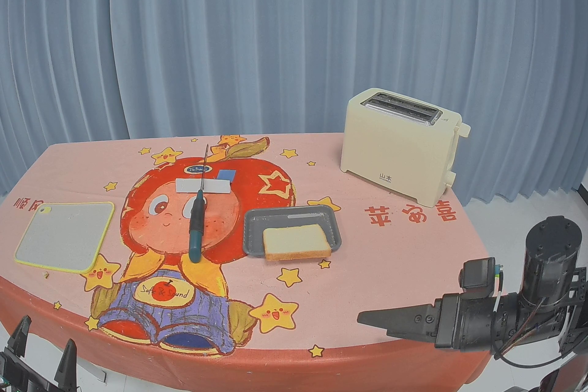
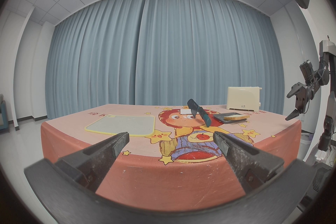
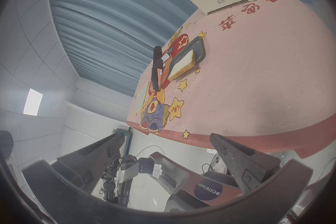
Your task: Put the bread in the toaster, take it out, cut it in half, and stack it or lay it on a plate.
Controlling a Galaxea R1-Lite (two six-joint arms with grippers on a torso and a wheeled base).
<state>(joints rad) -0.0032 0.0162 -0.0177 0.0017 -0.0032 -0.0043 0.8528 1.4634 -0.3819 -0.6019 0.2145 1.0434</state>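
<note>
on a table (image 1: pixel 398 264) draped in pink cartoon-print cloth, one slice of bread (image 1: pixel 297 242) lies in a tray (image 1: pixel 288 217) – both claws hang off the near edge, spread apart and holding nothing.
the bread is a pale square slice with a tan crust, flat in the shallow, dark grey rectangular tray near the table's middle. behind it to the right stands a smooth, boxy cream toaster (image 1: pixel 398 148) with a slotted metal top. left of the tray, a teal-handled knife (image 1: pixel 196 222) rests its thin blade across a small white block (image 1: pixel 214 185). a flat grey cutting board (image 1: pixel 66 235) with a yellow rim lies far left. left gripper (image 1: pixel 46 335) low at the left corner, right gripper (image 1: pixel 367 320) at the right – jaws apart.
</note>
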